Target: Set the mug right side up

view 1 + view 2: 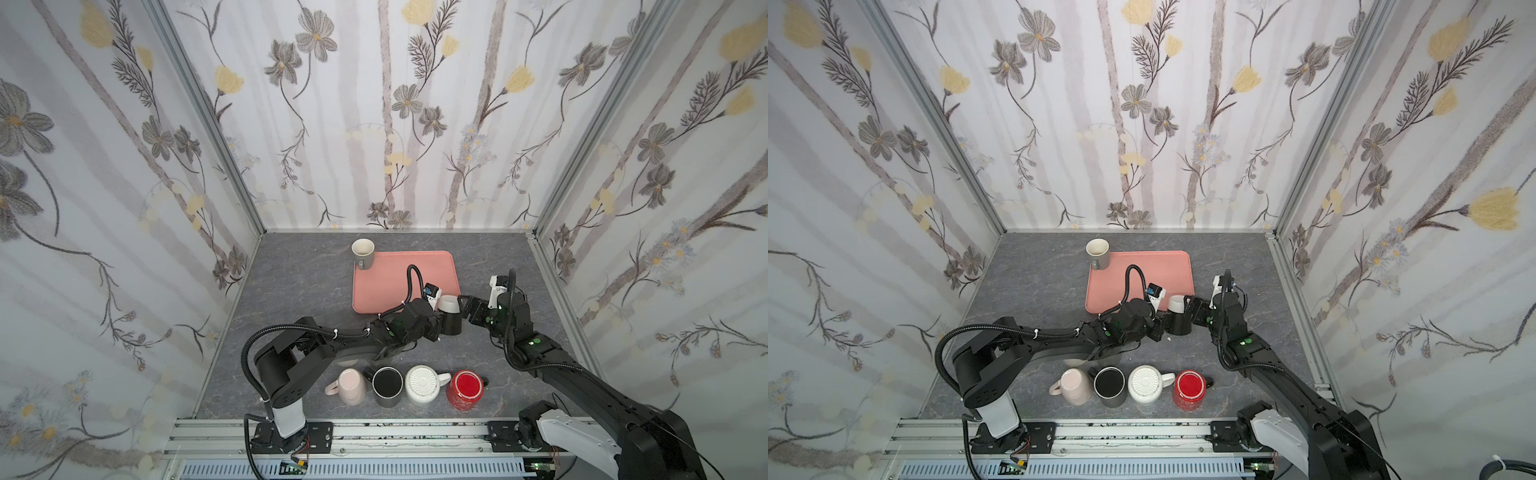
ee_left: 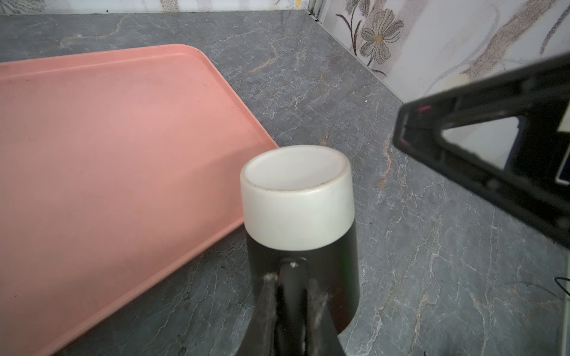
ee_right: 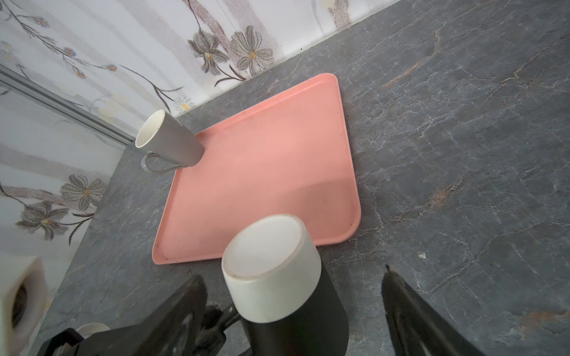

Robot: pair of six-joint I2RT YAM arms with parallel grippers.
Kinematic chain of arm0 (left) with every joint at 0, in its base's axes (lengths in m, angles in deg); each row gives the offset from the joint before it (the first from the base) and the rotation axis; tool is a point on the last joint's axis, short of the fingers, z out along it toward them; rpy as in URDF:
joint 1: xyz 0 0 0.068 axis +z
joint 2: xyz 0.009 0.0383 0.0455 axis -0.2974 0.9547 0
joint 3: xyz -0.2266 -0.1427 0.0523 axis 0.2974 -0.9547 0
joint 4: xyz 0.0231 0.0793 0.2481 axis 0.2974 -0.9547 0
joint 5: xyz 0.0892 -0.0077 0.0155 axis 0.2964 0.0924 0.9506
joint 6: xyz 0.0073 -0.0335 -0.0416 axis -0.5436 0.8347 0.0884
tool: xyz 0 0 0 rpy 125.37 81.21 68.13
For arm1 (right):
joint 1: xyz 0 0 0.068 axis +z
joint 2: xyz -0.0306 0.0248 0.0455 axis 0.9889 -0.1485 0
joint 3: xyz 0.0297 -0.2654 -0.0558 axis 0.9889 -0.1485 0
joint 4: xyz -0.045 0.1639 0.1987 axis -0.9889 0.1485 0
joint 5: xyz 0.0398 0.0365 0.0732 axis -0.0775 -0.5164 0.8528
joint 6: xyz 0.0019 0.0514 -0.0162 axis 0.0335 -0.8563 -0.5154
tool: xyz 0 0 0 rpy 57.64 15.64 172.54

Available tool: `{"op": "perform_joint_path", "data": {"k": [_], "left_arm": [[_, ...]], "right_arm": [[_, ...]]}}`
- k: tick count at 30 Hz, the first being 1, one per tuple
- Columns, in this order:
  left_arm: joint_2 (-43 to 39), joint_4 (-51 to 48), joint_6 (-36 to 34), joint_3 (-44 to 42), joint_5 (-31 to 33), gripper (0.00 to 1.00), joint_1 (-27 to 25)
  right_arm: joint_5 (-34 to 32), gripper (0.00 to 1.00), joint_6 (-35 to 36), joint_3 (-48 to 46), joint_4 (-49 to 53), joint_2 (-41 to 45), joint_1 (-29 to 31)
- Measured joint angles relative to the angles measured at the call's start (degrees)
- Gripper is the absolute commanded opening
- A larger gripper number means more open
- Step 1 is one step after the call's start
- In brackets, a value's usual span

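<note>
The mug (image 1: 451,314) (image 1: 1179,318) is black with a white base. It stands base up on the grey table just off the pink tray's near right corner. My left gripper (image 1: 437,323) (image 2: 291,292) is shut on the mug's black handle, and in the right wrist view that gripper (image 3: 216,317) reaches in from the side. The white base (image 2: 296,191) (image 3: 268,255) faces upward, slightly tilted. My right gripper (image 1: 464,308) (image 3: 291,277) is open, its jaws not yet around the mug body. One right finger (image 2: 481,148) shows in the left wrist view.
The pink tray (image 1: 415,266) (image 3: 262,172) lies behind the mug. A grey mug (image 1: 363,252) (image 3: 169,143) stands upright on its far left corner. Near the front edge is a row of mugs: pink (image 1: 351,386), black (image 1: 387,385), white (image 1: 423,383), red (image 1: 465,388). Walls enclose three sides.
</note>
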Motion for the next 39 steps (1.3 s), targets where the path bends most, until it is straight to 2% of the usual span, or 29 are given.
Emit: {"op": "perform_joint_path", "data": {"k": [9,17,18,20,22,24,28,33,39], "left_arm": [[-0.13,0.55,-3.52,-1.11,1.9,0.0,-1.62],[-0.13,0.13,-6.08,-1.68,3.3,0.0,-2.8],[-0.13,-0.26,-6.12,-1.68,3.23,0.05,-2.93],[-0.13,-0.87,-6.25,-1.66,2.67,0.25,-2.99],[-0.42,-1.92,-6.12,-1.57,2.32,0.39,-3.1],[-1.53,-2.58,-5.51,-1.57,2.34,0.49,-3.08],[-5.01,-2.8,-4.04,-1.57,2.32,0.57,-3.23],[-9.7,-5.03,-2.71,-0.74,2.29,0.65,-3.87],[-11.39,-15.08,-2.34,4.46,2.27,0.68,-3.85]], "right_arm": [[3.52,0.77,2.01,5.73,2.05,-9.18,-1.49],[6.58,0.59,1.99,1.95,0.7,-8.5,-1.25],[6.58,0.58,1.9,1.14,0.22,-7.85,-0.94],[6.45,0.56,1.25,-0.46,-0.92,-6.6,-0.33],[6.25,0.55,1.07,-1.68,-1.36,-5.4,0.37],[6.27,0.55,1.09,-2.82,-0.92,-4.5,1.2],[5.29,0.57,0.55,-4.17,-0.52,-3.63,2.14],[4.52,0.66,0.5,-4.68,-0.42,-2.12,2.89],[2.05,0.69,1.22,-4.28,0.42,2.32,2.95]]}}
